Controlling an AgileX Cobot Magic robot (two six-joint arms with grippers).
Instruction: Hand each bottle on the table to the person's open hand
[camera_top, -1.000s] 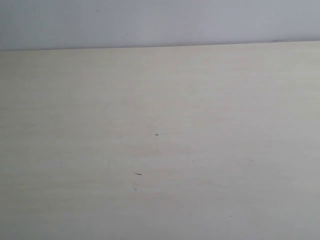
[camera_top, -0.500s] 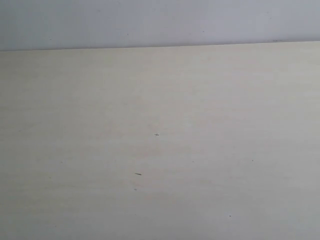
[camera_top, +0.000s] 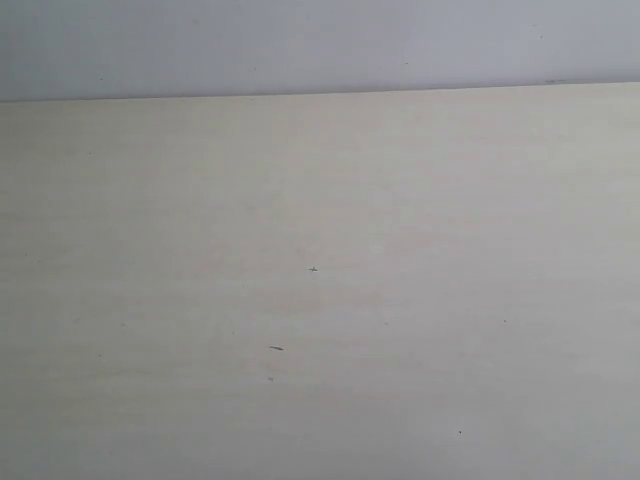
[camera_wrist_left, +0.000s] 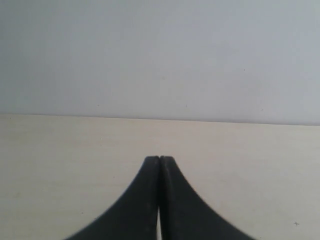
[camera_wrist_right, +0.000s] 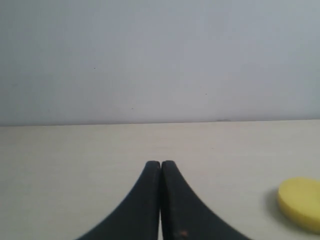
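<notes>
1 yellow round thing (camera_wrist_right: 300, 204) lies on the table (camera_top: 320, 300) near the right claw (camera_wrist_right: 160, 163)

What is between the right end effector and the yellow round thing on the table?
Nothing visible: only bare pale beige tabletop lies between the shut black right end effector and the yellow round thing.

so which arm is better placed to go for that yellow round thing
Likely the right: the yellow round object lies on the table near the right end effector, in its wrist view only. The left end effector faces only table. Both are shut.
</notes>
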